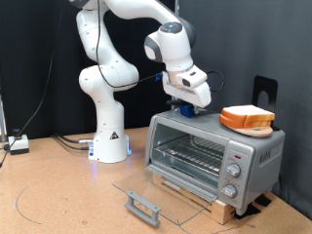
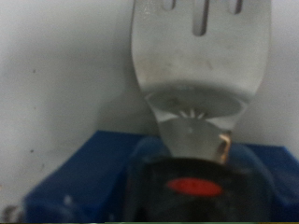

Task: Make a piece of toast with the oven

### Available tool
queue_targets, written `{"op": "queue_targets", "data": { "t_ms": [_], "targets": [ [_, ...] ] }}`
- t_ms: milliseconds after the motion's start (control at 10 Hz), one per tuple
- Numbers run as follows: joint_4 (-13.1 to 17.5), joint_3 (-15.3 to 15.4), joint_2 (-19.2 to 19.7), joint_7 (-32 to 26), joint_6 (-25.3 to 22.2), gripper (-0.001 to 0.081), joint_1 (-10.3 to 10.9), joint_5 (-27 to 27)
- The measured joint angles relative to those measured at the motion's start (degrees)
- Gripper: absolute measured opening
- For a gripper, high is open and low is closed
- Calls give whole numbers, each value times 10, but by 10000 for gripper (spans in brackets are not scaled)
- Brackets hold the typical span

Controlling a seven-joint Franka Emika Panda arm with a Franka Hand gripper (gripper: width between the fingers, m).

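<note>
Two pieces of toast [image 1: 247, 118] lie on top of the silver oven [image 1: 258, 154], towards the exterior view's right. The oven's glass door [image 1: 161, 190] hangs open and flat, and the wire rack [image 1: 190, 151] inside is bare. My gripper [image 1: 185, 105] is down at the oven top's left end, with its blue fingers around a spatula's handle. The wrist view shows a slotted metal spatula [image 2: 201, 65] very close, its black handle with a red mark [image 2: 194, 187] between my blue fingers [image 2: 84, 177]. My fingers show there.
The oven stands on a wooden board on the brown table. Its knobs [image 1: 234, 172] are on the panel at the exterior view's right. A black stand [image 1: 265, 91] rises behind the toast. The robot base [image 1: 109, 136] and cables [image 1: 19, 144] are at the left.
</note>
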Motion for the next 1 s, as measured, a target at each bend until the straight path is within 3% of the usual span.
{"op": "queue_targets", "data": {
  "t_ms": [100, 500, 700, 1000],
  "targets": [
    [2, 0, 4, 0, 0, 392, 0, 0],
    [6, -3, 3, -4, 1, 394, -1, 12],
    [9, -14, -16, -11, 1, 394, -1, 25],
    [16, -42, -56, -13, -48, 394, -2, 26]
  ]
}}
